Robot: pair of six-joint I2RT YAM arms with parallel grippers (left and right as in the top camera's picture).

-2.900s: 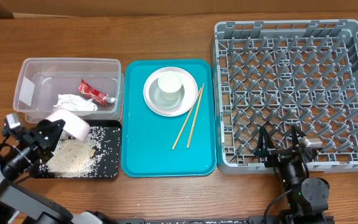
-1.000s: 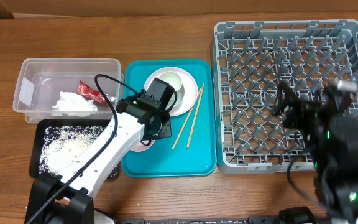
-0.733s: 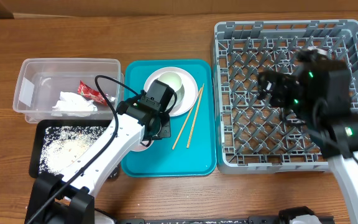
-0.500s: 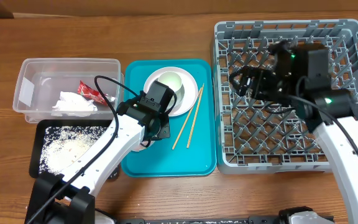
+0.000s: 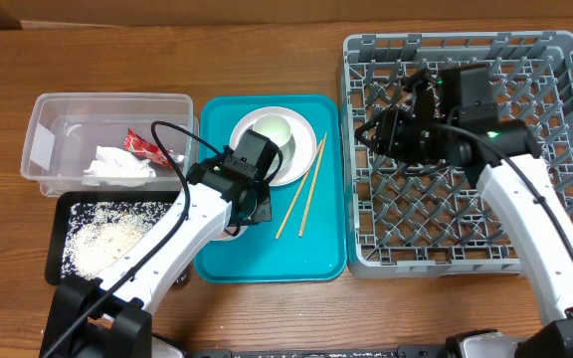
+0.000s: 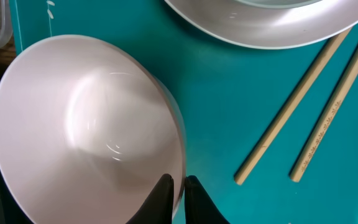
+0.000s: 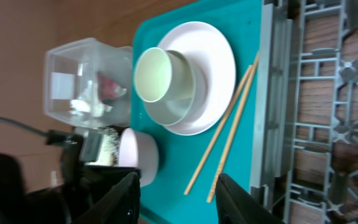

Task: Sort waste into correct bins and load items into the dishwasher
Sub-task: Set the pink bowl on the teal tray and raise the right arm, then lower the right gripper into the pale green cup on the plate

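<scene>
- Left wrist close-up shows what overhead hides: the left gripper (image 6: 178, 190) clamped on the near rim of the pale pink bowl (image 6: 86, 130), which rests on the teal tray (image 6: 229, 112).
- The right gripper (image 7: 176, 200), jaws apart and empty, hovers at the dish rack's (image 5: 525, 42) left edge, with the chopsticks (image 7: 229, 134) left of it.

The tray (image 5: 267, 254) is showing flat teal. On it, the bowl (image 6: 86, 124) is gleaming pale pink, the plate (image 5: 304, 159) pinkish white, the cup (image 5: 272, 131) pale greenish-white, the chopsticks (image 5: 300, 189) light tan. Right of the tray, the rack (image 5: 555, 80) is showing a grey grid. Left of it, a red wrapper (image 5: 147, 146) and white napkin (image 5: 117, 166) are lying in the clear tub (image 5: 43, 139); white rice (image 5: 107, 244) is speckling the black bin (image 5: 60, 214). The surface (image 5: 267, 50) is showing brown wood grain.
</scene>
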